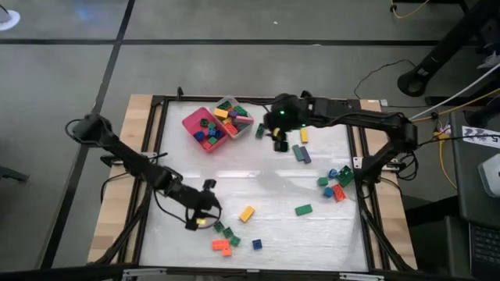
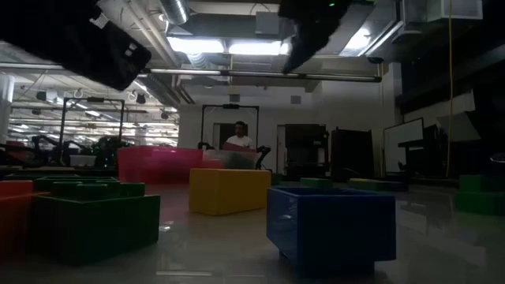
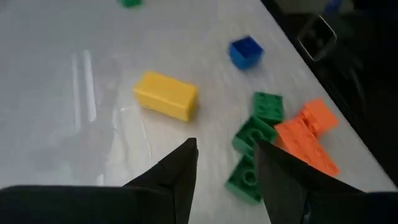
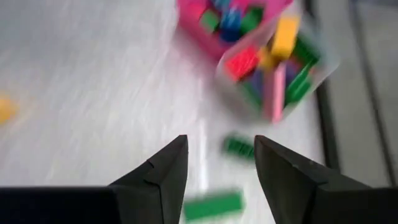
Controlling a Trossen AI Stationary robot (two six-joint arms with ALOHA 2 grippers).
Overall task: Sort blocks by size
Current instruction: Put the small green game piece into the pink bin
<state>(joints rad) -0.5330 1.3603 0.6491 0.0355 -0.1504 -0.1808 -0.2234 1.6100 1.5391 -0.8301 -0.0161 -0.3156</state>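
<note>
1. Progress: looks partly done. Many blocks are already in the two trays, but well over a dozen lie loose on the worktop (image 1: 266, 195).
2. Pink tray (image 1: 190, 121), upper centre of the high view: holds a pile of short blocks in red, green and blue.
3. Clear tray (image 1: 244, 123), touching the pink tray on its right: holds longer bars, yellow, green, red, pink.
4. Left to sort: green, yellow and blue bars (image 1: 301, 148) just right of the clear tray; a blue/red/green cluster (image 1: 336, 183) at the right edge; one green block (image 1: 303, 209) and a yellow block (image 1: 247, 212) lower centre; the orange and green group (image 1: 224, 238) plus a small blue block (image 1: 256, 244) at lower centre.
5. Left gripper (image 1: 205, 221), lower left of the high view, just beside the orange and green group: fingers part open, nothing between them.
6. Right gripper (image 1: 280, 139), upper centre next to the clear tray: fingers apart, empty; a green bar (image 4: 239, 147) lies below them.
7. Sizes within each tray cannot be checked closely.
</note>
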